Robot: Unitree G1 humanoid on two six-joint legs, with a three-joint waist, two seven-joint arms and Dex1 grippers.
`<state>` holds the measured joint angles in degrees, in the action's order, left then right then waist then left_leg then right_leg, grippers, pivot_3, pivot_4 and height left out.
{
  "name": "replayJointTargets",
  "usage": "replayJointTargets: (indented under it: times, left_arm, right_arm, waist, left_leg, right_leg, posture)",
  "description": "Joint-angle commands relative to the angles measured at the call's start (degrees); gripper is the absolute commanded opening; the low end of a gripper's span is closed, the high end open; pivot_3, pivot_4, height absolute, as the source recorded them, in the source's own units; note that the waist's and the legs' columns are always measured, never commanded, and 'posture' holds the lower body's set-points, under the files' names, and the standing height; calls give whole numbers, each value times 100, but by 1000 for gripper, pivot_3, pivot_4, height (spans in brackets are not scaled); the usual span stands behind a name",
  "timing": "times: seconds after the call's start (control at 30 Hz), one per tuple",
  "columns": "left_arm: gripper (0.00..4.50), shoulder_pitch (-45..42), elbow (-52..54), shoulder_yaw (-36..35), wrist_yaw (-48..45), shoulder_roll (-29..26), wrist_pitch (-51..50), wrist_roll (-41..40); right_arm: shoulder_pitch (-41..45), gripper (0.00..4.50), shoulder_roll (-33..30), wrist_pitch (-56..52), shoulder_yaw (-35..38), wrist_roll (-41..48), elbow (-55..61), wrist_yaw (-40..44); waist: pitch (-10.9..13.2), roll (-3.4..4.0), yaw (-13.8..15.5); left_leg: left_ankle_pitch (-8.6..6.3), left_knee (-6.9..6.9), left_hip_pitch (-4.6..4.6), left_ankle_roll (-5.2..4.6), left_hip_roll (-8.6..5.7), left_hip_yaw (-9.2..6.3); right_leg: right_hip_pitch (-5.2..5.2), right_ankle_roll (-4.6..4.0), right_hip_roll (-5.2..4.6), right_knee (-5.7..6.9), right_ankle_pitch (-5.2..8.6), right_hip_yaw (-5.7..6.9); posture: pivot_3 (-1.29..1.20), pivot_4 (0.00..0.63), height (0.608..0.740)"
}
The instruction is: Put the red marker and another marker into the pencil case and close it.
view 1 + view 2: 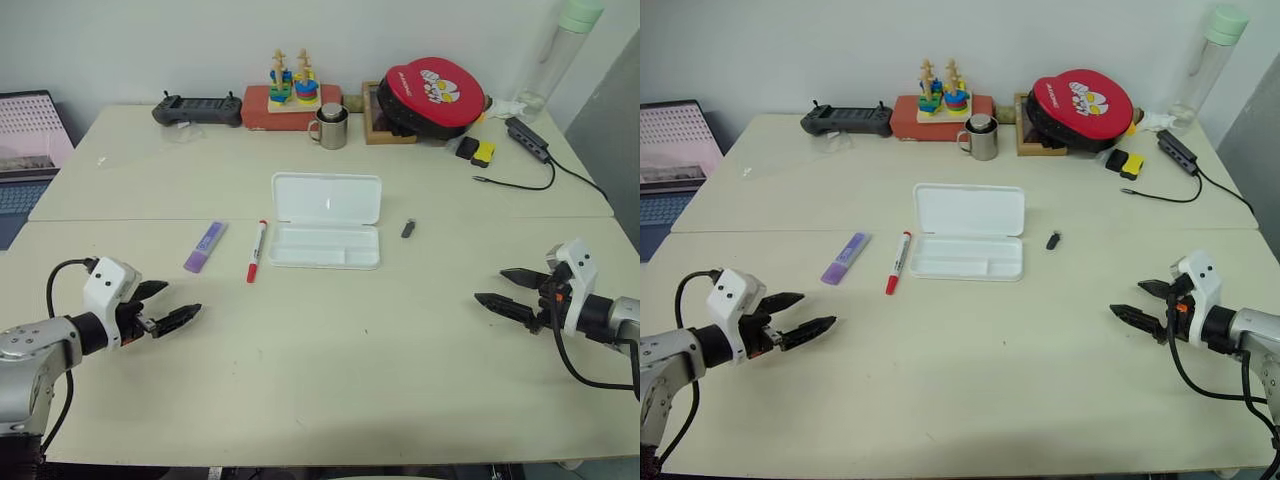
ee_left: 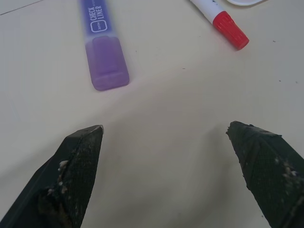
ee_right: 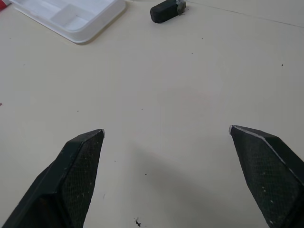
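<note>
The white pencil case (image 1: 326, 222) lies open in the middle of the table, lid flat behind its shallow tray. Just left of it lies the red marker (image 1: 257, 250), white barrel with a red cap (image 2: 230, 30) toward me. Further left lies the lavender-purple marker (image 1: 205, 246), seen close in the left wrist view (image 2: 102, 47). My left gripper (image 1: 180, 302) hovers open at the near left, a short way in front of both markers. My right gripper (image 1: 497, 286) is open at the near right, well clear of the case, with nothing between its fingers (image 3: 71, 175).
A tiny dark grey stick (image 1: 408, 229) lies right of the case. Along the back edge stand a black controller (image 1: 197, 109), a stacking toy on a red box (image 1: 291, 98), a metal mug (image 1: 331, 127), a red round pouch (image 1: 432, 96) and a cable (image 1: 530, 160). A laptop (image 1: 28, 150) sits far left.
</note>
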<state>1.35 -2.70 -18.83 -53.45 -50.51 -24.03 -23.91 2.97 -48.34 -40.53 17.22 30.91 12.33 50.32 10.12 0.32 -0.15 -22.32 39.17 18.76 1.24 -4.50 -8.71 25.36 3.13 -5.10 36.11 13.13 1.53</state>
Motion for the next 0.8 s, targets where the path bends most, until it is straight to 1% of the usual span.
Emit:
replayJointTargets:
  times: [0.03, 0.27, 0.57, 0.8]
  left_arm:
    - [4500, 23, 67, -85, -145, -90, -157, -96]
    - [4500, 340, 130, -62, -235, -217, -171, 93]
    - [4500, 293, 67, -68, -268, -224, -117, 125]
    - [4500, 250, 62, -93, -287, -219, -131, 143]
  right_arm:
    - [54, 4439, -39, 30, 204, 136, 164, 11]
    - [149, 4439, -35, 59, 126, 125, 89, 43]
    - [101, 4439, -7, 81, 123, 121, 95, 78]
    - [59, 4439, 9, 95, 120, 113, 95, 81]
  waist:
    - [0, 0, 0]
    - [-3, 1, -5]
    - [-5, 0, 3]
    - [-5, -1, 4]
  left_leg:
    - [0, 1, 0, 0, 0, 0]
    - [0, 10, 0, 0, 1, 5]
    - [-1, 63, 3, 0, -2, 13]
    - [-1, 77, -3, 0, -1, 24]
  right_leg:
    - [0, 0, 0, 0, 0, 0]
    - [0, 0, 2, 5, -1, -4]
    - [0, 0, 1, 50, -2, -19]
    - [1, -1, 1, 76, -2, -32]
  posture:
    - [0, 150, 740]
    - [0, 150, 740]
    - [0, 150, 740]
    - [0, 150, 740]
